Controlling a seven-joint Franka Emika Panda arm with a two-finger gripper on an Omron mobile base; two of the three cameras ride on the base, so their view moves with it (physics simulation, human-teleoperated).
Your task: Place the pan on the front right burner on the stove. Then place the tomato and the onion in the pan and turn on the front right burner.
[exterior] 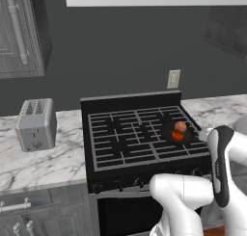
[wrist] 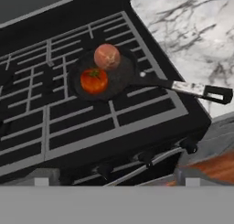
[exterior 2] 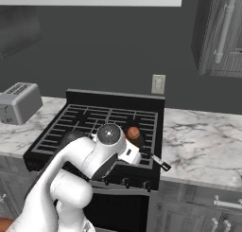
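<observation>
**Already loaded: one pan, two round things, four grate sections**

Now one black pan (wrist: 109, 77) sits on the front right burner (wrist: 119, 109) of the stove (exterior: 103, 148), its long handle (wrist: 192, 88) reaching out past the stove's right edge over the marble counter (wrist: 192, 26). Two small balls lie inside it, touching or nearly so: one bright red tomato (wrist: 94, 80) with a green stem mark on the near side, and one duller tan onion (wrist: 107, 56) just behind it.

One gripper hangs above and in front of the stove; its fingers are spread wide, pinching nothing, and their tips barely rise above the bottom edge of the hand view.

One toaster (exterior: 35, 124) stands on the counter left of the stove, and one wall outlet (exterior: 173, 79) sits behind the stove's right end.

From the right base view the arm covers the pan's near half and the tomato, leaving the onion showing. Along the stove's front edge the knobs (wrist: 145, 157) are dark and small; their count and settings are hard to make out.
</observation>
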